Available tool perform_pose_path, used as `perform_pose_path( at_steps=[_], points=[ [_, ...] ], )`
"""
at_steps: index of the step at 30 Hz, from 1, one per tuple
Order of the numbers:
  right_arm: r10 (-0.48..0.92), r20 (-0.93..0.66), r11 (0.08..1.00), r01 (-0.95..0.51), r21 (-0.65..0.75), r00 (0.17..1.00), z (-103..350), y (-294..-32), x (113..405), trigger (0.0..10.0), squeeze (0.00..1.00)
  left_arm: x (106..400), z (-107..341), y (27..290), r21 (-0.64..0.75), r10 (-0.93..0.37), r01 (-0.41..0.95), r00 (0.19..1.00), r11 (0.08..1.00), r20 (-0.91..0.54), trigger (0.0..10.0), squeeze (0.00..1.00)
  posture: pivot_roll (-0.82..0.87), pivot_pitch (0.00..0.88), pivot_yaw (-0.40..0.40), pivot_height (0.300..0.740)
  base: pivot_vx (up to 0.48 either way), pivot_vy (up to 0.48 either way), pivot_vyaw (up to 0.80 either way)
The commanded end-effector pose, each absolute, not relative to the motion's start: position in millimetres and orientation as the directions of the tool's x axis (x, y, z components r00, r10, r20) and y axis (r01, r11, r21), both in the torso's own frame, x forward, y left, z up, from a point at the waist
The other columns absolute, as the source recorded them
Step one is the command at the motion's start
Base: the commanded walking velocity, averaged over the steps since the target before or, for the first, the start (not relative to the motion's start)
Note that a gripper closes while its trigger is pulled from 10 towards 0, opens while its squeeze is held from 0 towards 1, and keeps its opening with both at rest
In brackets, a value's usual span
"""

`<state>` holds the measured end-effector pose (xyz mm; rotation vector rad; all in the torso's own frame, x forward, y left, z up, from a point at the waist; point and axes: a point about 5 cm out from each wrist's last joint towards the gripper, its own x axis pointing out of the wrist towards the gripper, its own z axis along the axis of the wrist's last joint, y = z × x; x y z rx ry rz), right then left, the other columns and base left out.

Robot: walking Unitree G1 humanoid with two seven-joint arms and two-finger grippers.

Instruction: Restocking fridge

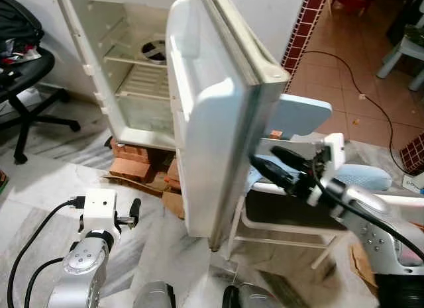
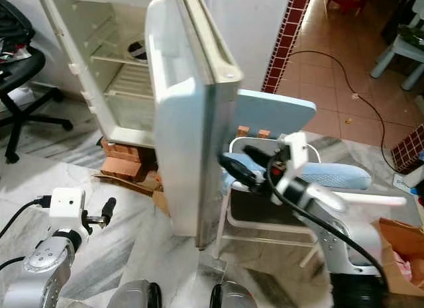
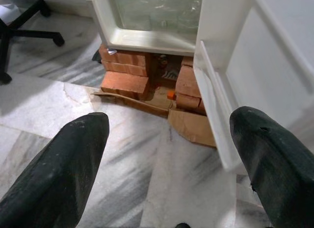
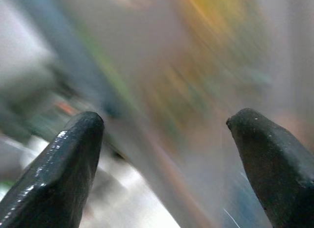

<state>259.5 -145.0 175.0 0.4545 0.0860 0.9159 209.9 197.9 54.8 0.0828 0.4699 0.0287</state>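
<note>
no text, label, brand or number is legible anywhere, not even on the fridge (image 1: 218,116).

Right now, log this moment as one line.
fridge door: open | shelves: one round black-and-white object | right end effector: open, at door edge | left end effector: open, low

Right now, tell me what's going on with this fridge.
The fridge stands on bricks with its door swung wide open. The shelves that show hold no food. The right gripper, fingers apart, is up at the door's outer edge, beside a light blue chair; whether it touches the door is unclear. The left gripper is low over the marble floor, open and holding nothing.
</note>
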Motion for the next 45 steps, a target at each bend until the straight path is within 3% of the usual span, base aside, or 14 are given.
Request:
perform_pose_path(
  at_steps=[1, 4, 9, 12, 16, 19, 20, 21, 23, 26, 34, 45],
  points=[
    [0.835, 0.231, 0.37, -0.821, 0.436, 0.499, 195, -115, 249, 10.0, 0.0, 210, 52, 198, 0.085, 0.046, -0.007, 0.885, 0.996, -0.463, 10.0, 0.0, 0.07, 0.055, -0.044, 0.74, 0.0, 0.0, 0.0],
    [0.855, 0.287, 0.272, -0.844, 0.462, 0.432, 199, -82, 245, 10.0, 0.0, 211, 53, 197, 0.084, 0.043, -0.005, 0.887, 0.996, -0.46, 10.0, 0.0, 0.07, 0.052, -0.049, 0.74, 0.0, 0.0, 0.0],
    [0.858, 0.283, 0.254, -0.833, 0.491, 0.428, 197, -74, 248, 10.0, 0.0, 212, 51, 196, 0.085, 0.048, -0.01, 0.888, 0.996, -0.457, 10.0, 0.0, 0.09, 0.049, -0.061, 0.74, 0.0, 0.0, 0.0],
    [0.843, 0.221, 0.328, -0.795, 0.511, 0.49, 185, -83, 256, 10.0, 0.0, 214, 52, 194, 0.093, 0.024, 0.02, 0.895, 0.995, -0.445, 10.0, 0.0, 0.08, 0.049, -0.07, 0.74, 0.0, 0.0, 0.0],
    [0.743, 0.113, 0.525, -0.68, 0.512, 0.659, 169, -103, 274, 10.0, 0.0, 224, 59, 184, 0.163, -0.086, 0.162, 0.916, 0.973, -0.392, 10.0, 0.0, 0.07, 0.048, -0.074, 0.74, 0.0, 0.0, 0.0],
    [0.7, 0.087, 0.586, -0.639, 0.498, 0.709, 165, -111, 280, 10.0, 0.0, 227, 60, 180, 0.176, -0.114, 0.194, 0.916, 0.965, -0.384, 10.0, 0.0, 0.07, 0.046, -0.072, 0.74, 0.0, 0.0, 0.0],
    [0.645, 0.047, 0.661, -0.587, 0.467, 0.763, 158, -121, 286, 10.0, 0.0, 230, 62, 176, 0.185, -0.132, 0.213, 0.918, 0.959, -0.373, 10.0, 0.0, 0.06, 0.046, -0.069, 0.74, 0.0, 0.0, 0.0],
    [0.645, 0.047, 0.661, -0.587, 0.467, 0.763, 158, -121, 286, 10.0, 0.0, 230, 62, 176, 0.185, -0.132, 0.213, 0.918, 0.959, -0.373, 10.0, 0.0, 0.06, 0.046, -0.069, 0.74, 0.0, 0.0, 0.0],
    [0.554, -0.013, 0.771, -0.507, 0.386, 0.833, 146, -136, 291, 10.0, 0.0, 231, 63, 174, 0.2, -0.149, 0.233, 0.92, 0.952, -0.361, 10.0, 0.0, 0.06, 0.046, -0.069, 0.74, 0.0, 0.0, 0.0],
    [0.469, -0.046, 0.851, -0.438, 0.289, 0.882, 136, -145, 290, 10.0, 0.0, 234, 66, 177, 0.225, -0.11, 0.185, 0.944, 0.957, -0.31, 10.0, 0.0, 0.06, 0.045, -0.071, 0.74, 0.0, 0.0, 0.0],
    [0.289, -0.015, 0.941, -0.281, 0.189, 0.957, 127, -155, 282, 10.0, 0.0, 250, 83, 179, 0.237, -0.077, 0.12, 0.98, 0.964, -0.183, 10.0, 0.0, 0.05, 0.029, -0.066, 0.74, 0.0, 0.0, 0.0],
    [0.19, 0.014, 0.976, -0.19, 0.102, 0.982, 115, -151, 283, 10.0, 0.0, 264, 86, 168, 0.23, -0.159, 0.183, 0.98, 0.956, -0.118, 10.0, 0.0, 0.03, 0.025, -0.046, 0.74, 0.0, 0.479, 0.0]
  ],
)
